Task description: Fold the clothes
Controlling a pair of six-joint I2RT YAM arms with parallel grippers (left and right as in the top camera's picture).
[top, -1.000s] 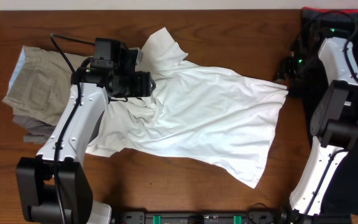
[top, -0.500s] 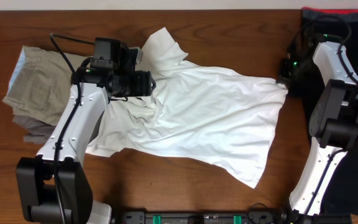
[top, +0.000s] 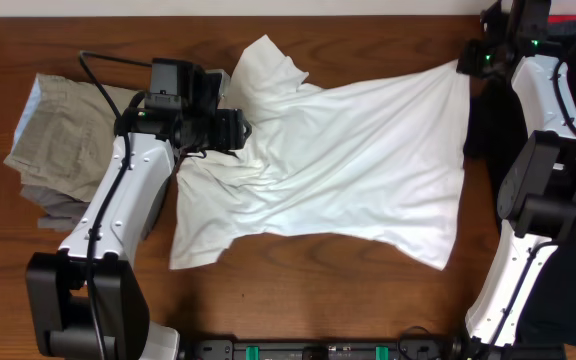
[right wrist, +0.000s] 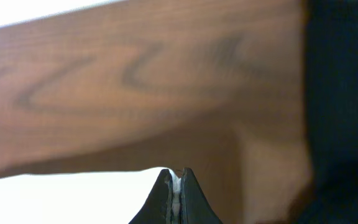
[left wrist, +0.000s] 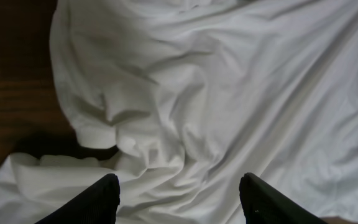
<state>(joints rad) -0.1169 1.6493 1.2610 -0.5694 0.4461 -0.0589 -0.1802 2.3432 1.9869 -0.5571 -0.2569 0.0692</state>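
Note:
The clothes, a white T-shirt (top: 348,160), lie spread and wrinkled across the middle of the wooden table. My right gripper (top: 471,62) is at the far right, shut on the shirt's far right corner and holding it taut; in the right wrist view a sliver of white cloth (right wrist: 176,184) shows pinched between the jaws of that gripper (right wrist: 176,179). My left gripper (top: 236,131) hovers over the shirt's left part near a sleeve. In its wrist view the left gripper (left wrist: 178,194) is open, with rumpled cloth (left wrist: 204,112) below and nothing held.
Folded khaki trousers (top: 58,130) lie at the left beside the left arm. A black garment (top: 480,130) with a red edge band (top: 568,16) lies along the right side under the right arm, dark in the right wrist view (right wrist: 344,93).
My right gripper has shut on the shirt's right corner and drawn it toward the far edge. The shirt has stretched and shifted with it. The left arm has stayed put.

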